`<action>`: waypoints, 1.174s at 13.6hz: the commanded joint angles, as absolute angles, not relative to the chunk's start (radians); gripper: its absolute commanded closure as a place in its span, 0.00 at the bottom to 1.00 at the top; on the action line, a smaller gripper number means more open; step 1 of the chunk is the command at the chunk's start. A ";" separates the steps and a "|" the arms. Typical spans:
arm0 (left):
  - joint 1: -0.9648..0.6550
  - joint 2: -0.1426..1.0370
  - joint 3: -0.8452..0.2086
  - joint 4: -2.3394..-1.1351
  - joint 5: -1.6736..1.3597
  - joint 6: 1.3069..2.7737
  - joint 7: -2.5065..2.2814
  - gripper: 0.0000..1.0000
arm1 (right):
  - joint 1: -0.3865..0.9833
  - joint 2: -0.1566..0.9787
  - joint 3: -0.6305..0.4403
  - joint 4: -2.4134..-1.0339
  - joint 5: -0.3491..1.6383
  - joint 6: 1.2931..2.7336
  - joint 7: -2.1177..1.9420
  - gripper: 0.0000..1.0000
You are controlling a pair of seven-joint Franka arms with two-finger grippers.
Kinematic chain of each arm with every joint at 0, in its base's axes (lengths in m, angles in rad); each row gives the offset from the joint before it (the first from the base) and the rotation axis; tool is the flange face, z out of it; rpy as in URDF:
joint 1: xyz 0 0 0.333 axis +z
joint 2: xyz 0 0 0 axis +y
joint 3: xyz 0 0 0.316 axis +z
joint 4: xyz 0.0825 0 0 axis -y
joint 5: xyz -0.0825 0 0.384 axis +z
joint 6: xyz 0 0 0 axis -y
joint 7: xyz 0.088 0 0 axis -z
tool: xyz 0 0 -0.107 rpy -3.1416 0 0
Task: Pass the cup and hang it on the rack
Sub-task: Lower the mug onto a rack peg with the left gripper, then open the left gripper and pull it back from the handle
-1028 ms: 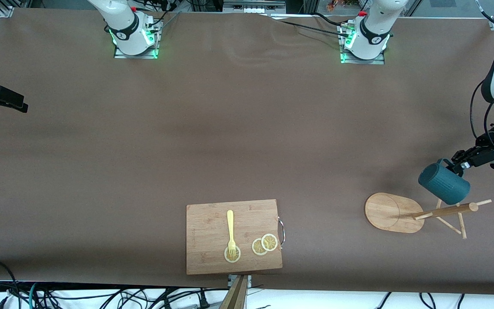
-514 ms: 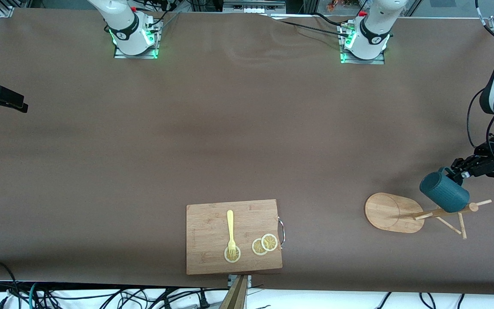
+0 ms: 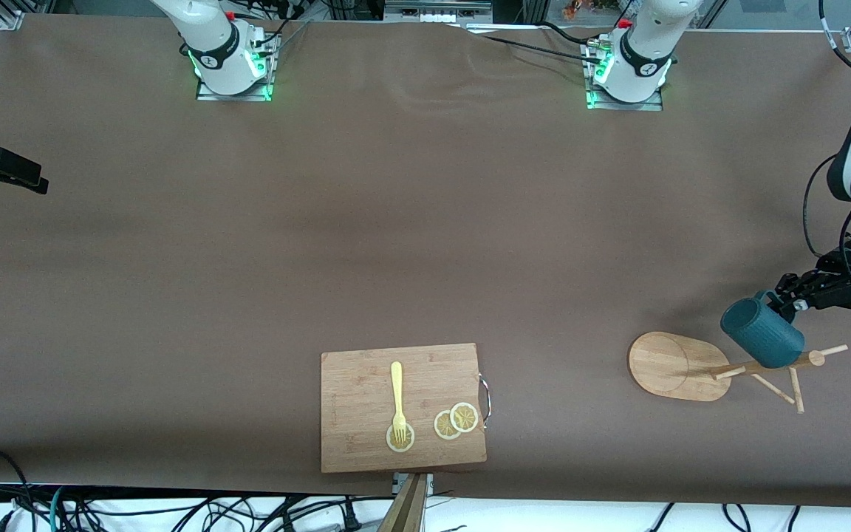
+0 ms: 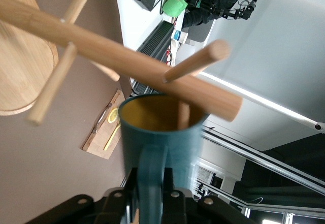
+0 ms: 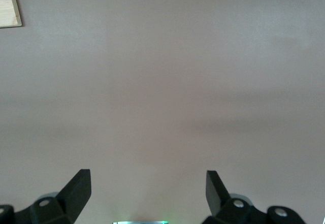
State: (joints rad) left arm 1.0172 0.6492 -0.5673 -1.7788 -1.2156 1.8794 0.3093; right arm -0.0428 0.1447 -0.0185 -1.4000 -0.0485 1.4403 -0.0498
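Observation:
The dark teal ribbed cup hangs sideways in my left gripper, which is shut on its loop handle. The cup is held against the top of the bamboo rack, whose oval base stands toward the left arm's end of the table. In the left wrist view the handle sits between my left gripper's fingers. The cup's yellowish mouth faces the rack's pole, and a peg crosses its rim. My right gripper is open, empty and waits over bare table.
A wooden cutting board with a yellow fork and lemon slices lies near the front camera's edge, midway along the table. Its corner shows in the right wrist view. The right gripper shows at the right arm's end.
My left gripper has lowered the cup toward the rack's top pegs, and the cup now overlaps the pole. The right arm has not moved.

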 commanded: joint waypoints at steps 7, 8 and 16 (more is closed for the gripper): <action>1.017 0.664 -0.583 -1.554 -0.953 1.850 0.013 0.00 | -0.040 0.138 -0.020 -1.404 -0.060 1.443 -0.051 0.00; 1.017 0.652 -0.587 -1.528 -0.886 1.826 0.002 0.00 | -0.040 0.138 -0.020 -1.404 -0.060 1.443 -0.052 0.00; 0.901 0.542 -0.592 -1.249 -0.274 1.556 -0.006 0.00 | -0.040 0.138 -0.020 -1.404 -0.060 1.443 -0.052 0.00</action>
